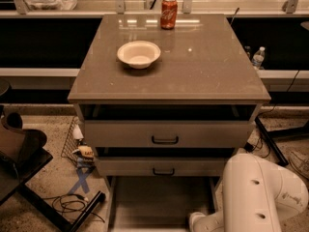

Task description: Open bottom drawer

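While my gripper (199, 222) hangs low at the near edge, the bottom drawer (154, 199) stands well out toward me.
Whether the gripper is open or closed I cannot tell, since the near edge cuts most of it off. It sits over the right near part of the drawer's bare grey floor, I judge because the handle lies nearer, out of sight. I count three drawers. The middle drawer (161, 167) and the top drawer (164, 133) each stand a little ajar, so two black handles show. On the cabinet top (203, 76) rest one bowl (138, 53) and, at the far edge, one can (168, 13), both well apart from my work. One water bottle (258, 57) stands far right.
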Motion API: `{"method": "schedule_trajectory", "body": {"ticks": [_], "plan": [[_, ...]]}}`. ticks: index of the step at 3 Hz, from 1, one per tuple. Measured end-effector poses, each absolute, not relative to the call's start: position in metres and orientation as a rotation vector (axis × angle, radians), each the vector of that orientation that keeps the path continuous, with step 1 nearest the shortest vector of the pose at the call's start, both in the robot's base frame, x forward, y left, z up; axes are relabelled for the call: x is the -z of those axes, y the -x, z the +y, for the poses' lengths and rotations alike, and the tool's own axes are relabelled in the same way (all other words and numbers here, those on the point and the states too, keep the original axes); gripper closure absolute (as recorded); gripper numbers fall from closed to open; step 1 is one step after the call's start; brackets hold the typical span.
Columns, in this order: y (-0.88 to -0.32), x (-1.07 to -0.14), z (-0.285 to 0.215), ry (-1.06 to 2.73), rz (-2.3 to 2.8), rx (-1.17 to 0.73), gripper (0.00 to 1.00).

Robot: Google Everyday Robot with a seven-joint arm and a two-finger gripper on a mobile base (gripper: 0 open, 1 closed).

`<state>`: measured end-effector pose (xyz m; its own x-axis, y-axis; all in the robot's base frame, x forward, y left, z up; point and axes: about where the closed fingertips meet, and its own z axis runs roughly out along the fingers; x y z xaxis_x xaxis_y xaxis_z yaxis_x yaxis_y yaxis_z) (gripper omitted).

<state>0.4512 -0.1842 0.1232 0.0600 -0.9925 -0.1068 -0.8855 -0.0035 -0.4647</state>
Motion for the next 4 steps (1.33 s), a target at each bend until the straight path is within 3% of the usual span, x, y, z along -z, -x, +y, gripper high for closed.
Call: {"method": "schedule_trajectory", "body": {"ticks": [1,2,3,4], "plan": [[-0.420,-0.109,-0.210,1.911,1.989,0.324,1.00],[-0.423,-0.109,-0.210,1.911,1.989,0.324,1.00],[-0.378,-0.105,-0.241,1.910,2.109,0.283,1.00],[-0.379,-0.104,-0.241,1.910,2.109,0.283,0.97]]}}
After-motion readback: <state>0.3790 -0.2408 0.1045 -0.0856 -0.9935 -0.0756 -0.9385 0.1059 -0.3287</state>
